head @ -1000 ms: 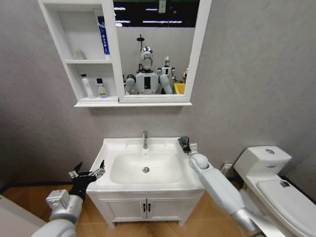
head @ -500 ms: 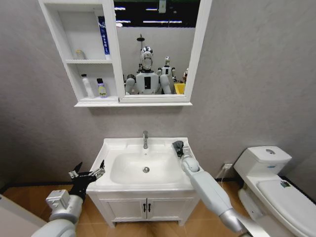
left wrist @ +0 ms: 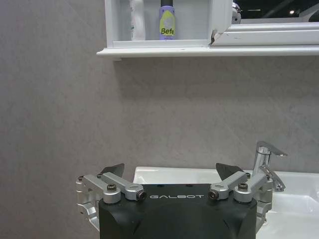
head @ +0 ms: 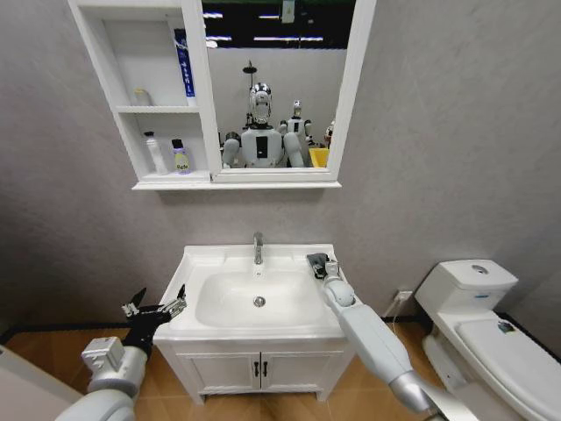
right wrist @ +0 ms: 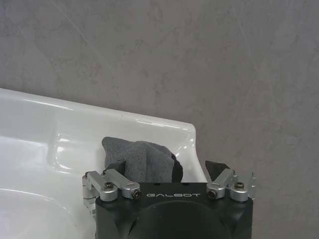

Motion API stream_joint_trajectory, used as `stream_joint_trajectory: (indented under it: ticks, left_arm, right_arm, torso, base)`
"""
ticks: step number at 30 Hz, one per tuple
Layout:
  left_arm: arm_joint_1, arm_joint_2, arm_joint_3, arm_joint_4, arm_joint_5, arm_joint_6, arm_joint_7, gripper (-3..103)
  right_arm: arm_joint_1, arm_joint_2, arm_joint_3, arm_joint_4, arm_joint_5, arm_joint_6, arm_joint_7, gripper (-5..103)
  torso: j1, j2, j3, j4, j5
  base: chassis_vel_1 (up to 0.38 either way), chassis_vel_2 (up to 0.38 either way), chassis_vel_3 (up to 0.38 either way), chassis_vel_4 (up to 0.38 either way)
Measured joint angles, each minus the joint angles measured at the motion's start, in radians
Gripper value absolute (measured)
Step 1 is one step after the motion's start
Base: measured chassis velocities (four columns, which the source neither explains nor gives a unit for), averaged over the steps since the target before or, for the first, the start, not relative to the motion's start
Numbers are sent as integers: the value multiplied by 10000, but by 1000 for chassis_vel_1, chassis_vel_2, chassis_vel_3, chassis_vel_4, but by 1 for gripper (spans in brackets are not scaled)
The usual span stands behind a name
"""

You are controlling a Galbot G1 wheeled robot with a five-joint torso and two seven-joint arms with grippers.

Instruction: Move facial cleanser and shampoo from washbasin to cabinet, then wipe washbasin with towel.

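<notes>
Washbasin (head: 203, 260): right gripper (head: 317, 261) on towel (right wrist: 142, 159).

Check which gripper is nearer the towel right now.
Right. The right gripper is at the towel on the washbasin's back right corner; the left gripper hangs off the basin's front left, apart.

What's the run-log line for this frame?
right gripper: open, at towel on washbasin back-right rim | left gripper: open, parked off washbasin front-left | cabinet: two bottles on bottom shelf
</notes>
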Motion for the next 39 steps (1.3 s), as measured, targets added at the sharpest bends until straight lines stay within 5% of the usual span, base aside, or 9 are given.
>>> stream_joint_trajectory:
  ticks: [6, 18, 29, 35, 39]
  left_arm:
    - [0, 0, 0, 0, 0, 0, 0, 100]
    - [0, 0, 0, 0, 0, 0, 0, 100]
    - [0, 0, 0, -1, 0, 0, 0, 100]
    - [-1, 0, 0, -1, 0, 1, 1, 100]
    - [-1, 0, 0, 1, 0, 1, 1, 100]
  right_arm:
    - [-206, -476, 51, 573, 18, -65, 180, 100]
    - [-431, -743, 215, 911, 19, 130, 140, 100]
    - [-3494, -1563, 1660, 5099, 432, -293, 571, 100]
    - [-6046, -1036, 2958, 7444, -843, -348, 459, 100]
    - [-7868, 5, 3481, 9030, -2130, -62, 336, 100]
  torso:
    - [0, 0, 0, -1, -1]
    - [1, 0, 0, 2, 0]
    - [0, 1, -1, 0, 0]
    - [-1, 1, -1, -1, -3]
    - [-2, 2, -1, -1, -2]
  base:
    - [0, 0, 0, 0]
    - [0, 0, 0, 0]
    - [0, 0, 0, 0]
    - [0, 0, 0, 0]
    - [0, 0, 0, 0]
